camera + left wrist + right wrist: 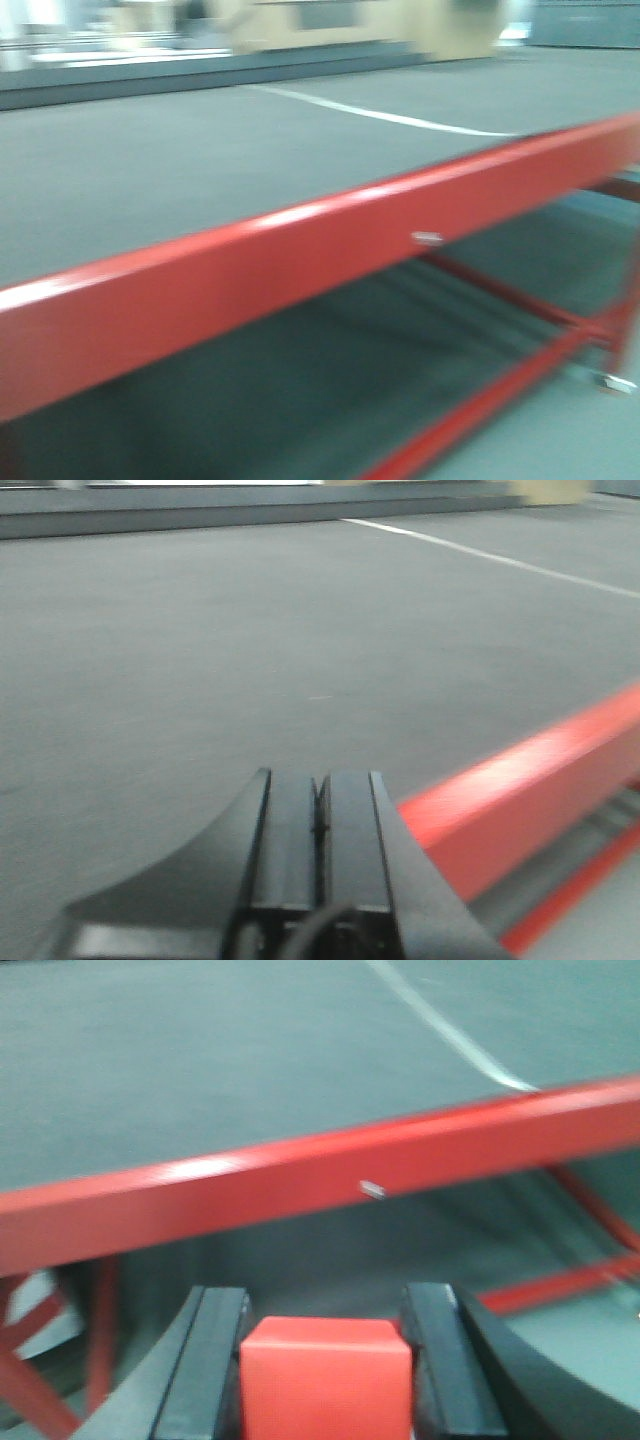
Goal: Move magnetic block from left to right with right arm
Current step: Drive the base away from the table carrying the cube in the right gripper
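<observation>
The magnetic block (325, 1380), a plain red cube, sits at the bottom of the right wrist view between two black fingers. My right gripper (325, 1305) is shut on it, a finger pressed against each side. It is held in front of and below the red table rail (300, 1175). In the left wrist view my left gripper (318, 780) is shut with nothing in it, its pads together, hovering over the grey table top (250, 640). Neither gripper nor the block shows in the blurred front view.
The red metal table rail (300, 260) with a bolt (427, 238) runs diagonally along the edge of the grey table top (200, 150). A white line (380, 115) crosses the far surface. Red lower braces (500, 390) stand under the table.
</observation>
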`<act>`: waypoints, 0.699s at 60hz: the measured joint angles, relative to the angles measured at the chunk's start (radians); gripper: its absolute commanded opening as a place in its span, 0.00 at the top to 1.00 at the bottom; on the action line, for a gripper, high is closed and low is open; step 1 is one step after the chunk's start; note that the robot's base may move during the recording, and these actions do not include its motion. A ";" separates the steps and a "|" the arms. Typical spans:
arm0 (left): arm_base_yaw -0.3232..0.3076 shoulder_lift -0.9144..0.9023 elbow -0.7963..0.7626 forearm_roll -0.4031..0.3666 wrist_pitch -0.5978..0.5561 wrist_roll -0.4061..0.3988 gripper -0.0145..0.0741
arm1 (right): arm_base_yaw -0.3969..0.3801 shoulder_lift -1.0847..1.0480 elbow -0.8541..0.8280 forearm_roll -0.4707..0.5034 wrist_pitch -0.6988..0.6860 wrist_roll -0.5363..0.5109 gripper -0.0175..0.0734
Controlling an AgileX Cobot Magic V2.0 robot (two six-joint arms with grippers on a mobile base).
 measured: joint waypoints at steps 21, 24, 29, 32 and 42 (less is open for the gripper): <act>0.000 0.000 0.000 0.000 0.000 0.000 0.97 | 0.000 0.000 0.000 -0.001 0.000 0.000 0.56; 0.000 0.000 0.000 0.000 0.000 0.000 0.97 | 0.000 0.000 0.000 -0.001 0.000 0.000 0.56; 0.000 0.000 0.000 0.000 0.000 0.000 0.97 | 0.000 0.000 0.000 -0.001 0.000 0.000 0.56; 0.000 0.000 0.000 0.000 0.000 0.000 0.97 | 0.000 0.000 0.000 -0.001 0.000 0.000 0.56; 0.000 0.000 0.000 0.000 0.000 0.000 0.97 | 0.000 -0.002 0.000 -0.001 0.000 0.000 0.56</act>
